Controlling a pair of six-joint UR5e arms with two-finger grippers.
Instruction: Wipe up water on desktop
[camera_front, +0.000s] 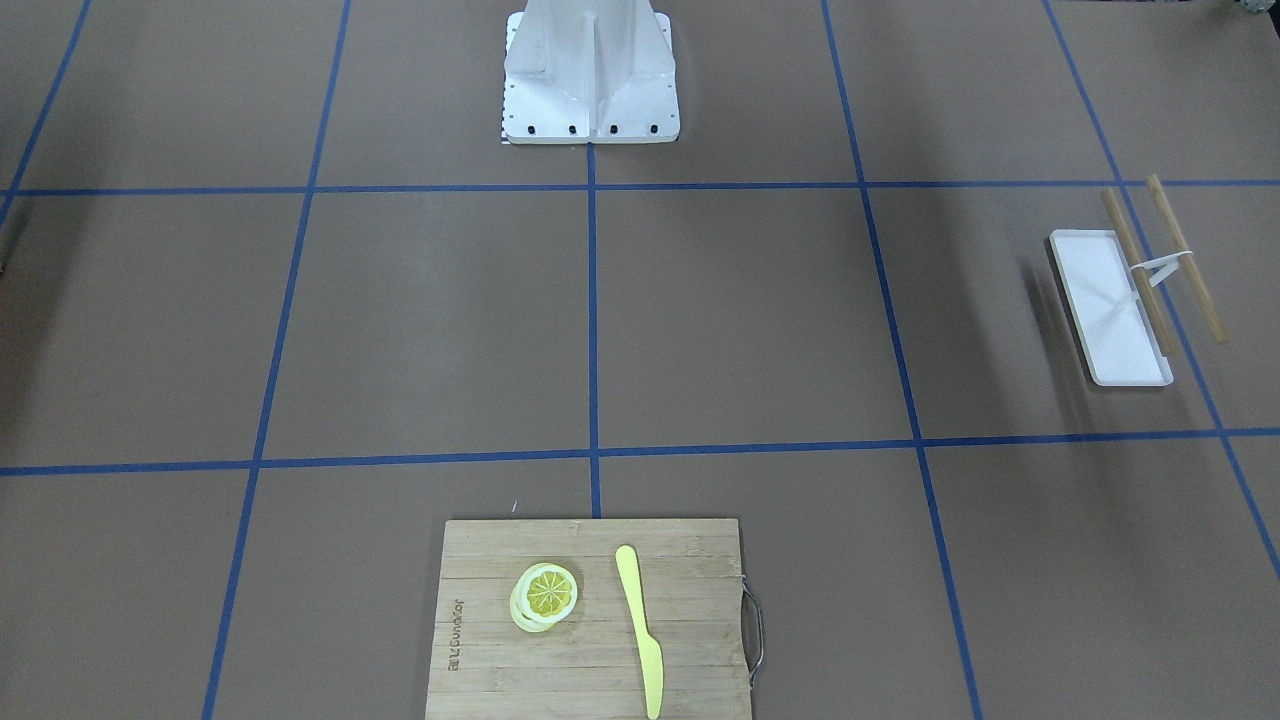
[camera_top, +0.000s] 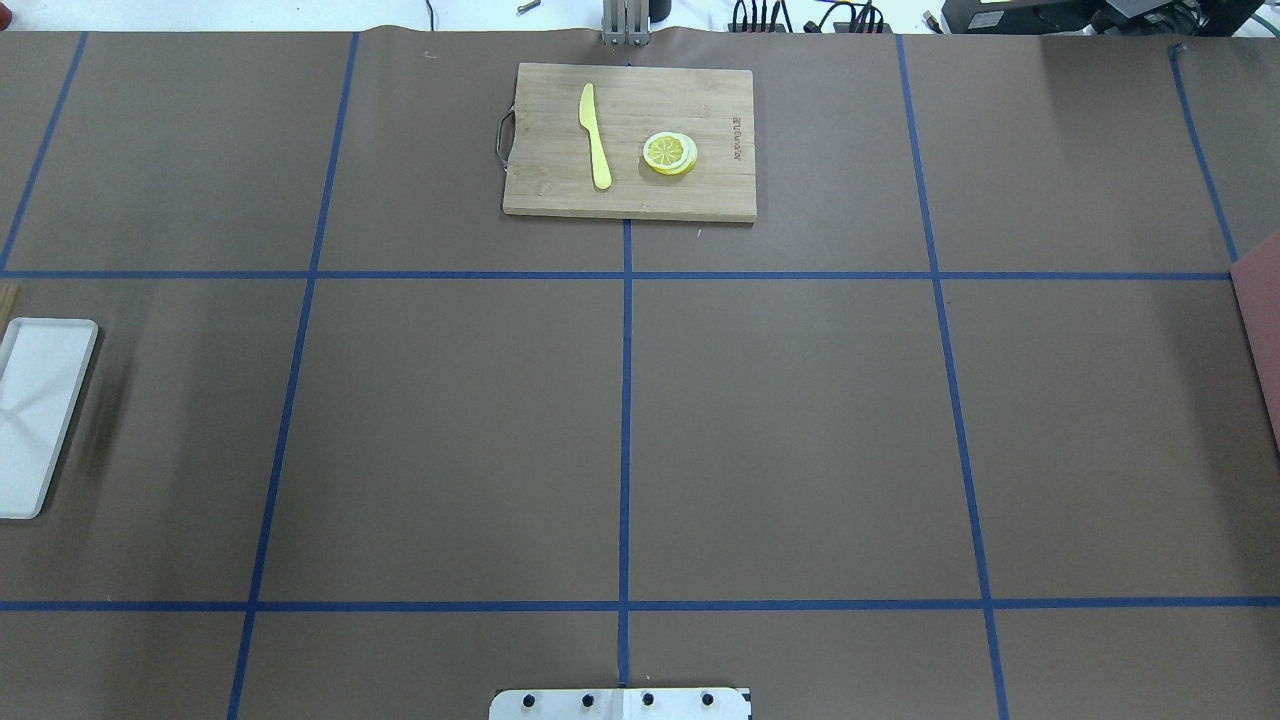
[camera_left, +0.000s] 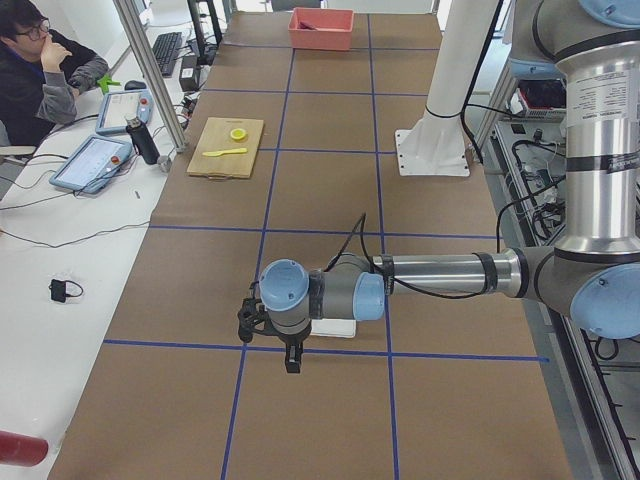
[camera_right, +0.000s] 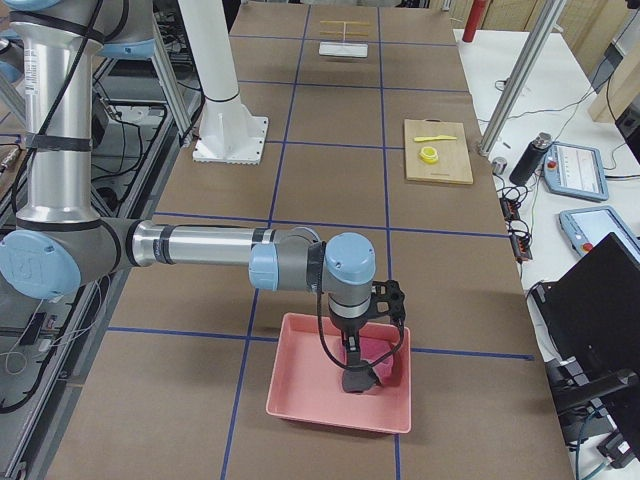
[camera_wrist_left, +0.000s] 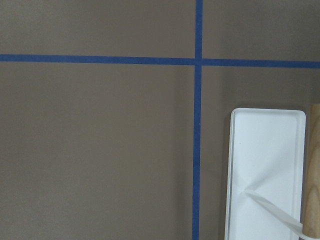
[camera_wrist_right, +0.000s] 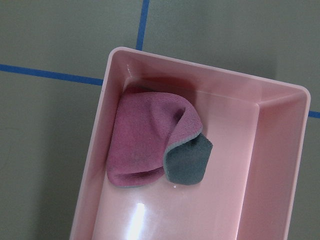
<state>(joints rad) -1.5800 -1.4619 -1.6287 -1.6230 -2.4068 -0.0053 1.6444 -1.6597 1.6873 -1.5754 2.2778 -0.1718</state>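
Note:
The desktop (camera_top: 780, 430) is a matte brown top crossed by blue tape lines; I see no water on it. A pink cloth (camera_wrist_right: 145, 145) with a grey-green underside lies folded in a pink bin (camera_wrist_right: 280, 165) at the table's right end. My right gripper (camera_right: 358, 380) hangs above that bin; it is open. My left gripper (camera_left: 290, 352) hovers beside a white tray (camera_wrist_left: 265, 170) at the table's left end; it is open too. Neither wrist view shows any fingers.
A bamboo cutting board (camera_top: 630, 140) at the far middle carries a yellow knife (camera_top: 594, 135) and lemon slices (camera_top: 670, 153). Two wooden sticks (camera_front: 1185, 255) run along the white tray (camera_front: 1105, 305). The robot's base (camera_front: 590, 75) stands at the near middle. An operator (camera_left: 40, 70) sits beside the table.

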